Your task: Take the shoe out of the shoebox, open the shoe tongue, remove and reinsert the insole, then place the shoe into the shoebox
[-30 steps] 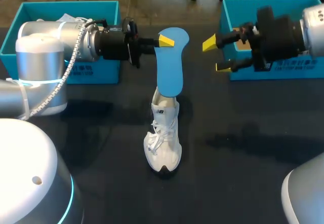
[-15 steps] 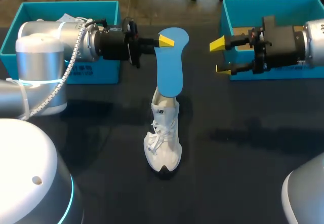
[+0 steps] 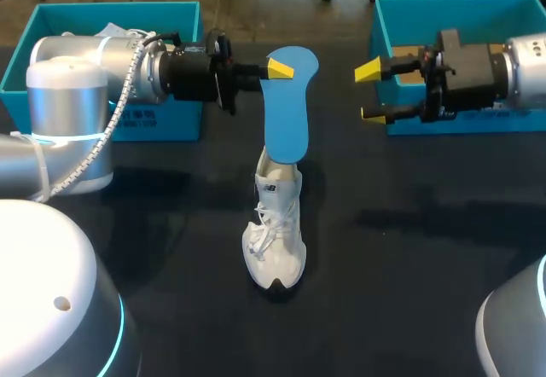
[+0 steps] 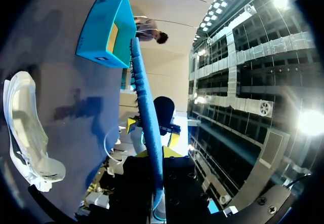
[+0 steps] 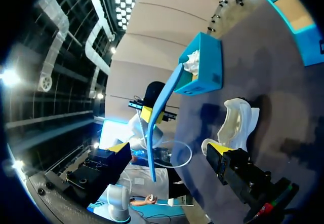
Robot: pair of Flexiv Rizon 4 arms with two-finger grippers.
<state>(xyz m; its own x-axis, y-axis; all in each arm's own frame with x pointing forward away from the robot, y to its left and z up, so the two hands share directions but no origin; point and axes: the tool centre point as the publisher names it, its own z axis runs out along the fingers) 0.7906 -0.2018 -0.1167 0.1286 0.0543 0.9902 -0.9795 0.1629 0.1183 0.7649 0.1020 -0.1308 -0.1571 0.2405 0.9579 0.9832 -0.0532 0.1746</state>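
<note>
At upper left, the left arm hides much of a blue box [image 3: 162, 117] holding something white. The left gripper [image 3: 283, 70] pinches the smooth blue insole [image 3: 287, 117], its far finger hidden. The insole's lower end is in the air, clear of the white laced shoe [image 3: 275, 232], centre frame on the dark matte table [image 3: 409, 266]. The right gripper [image 3: 371, 93] is spread wide before the upper-right shoebox [image 3: 452, 0].
</note>
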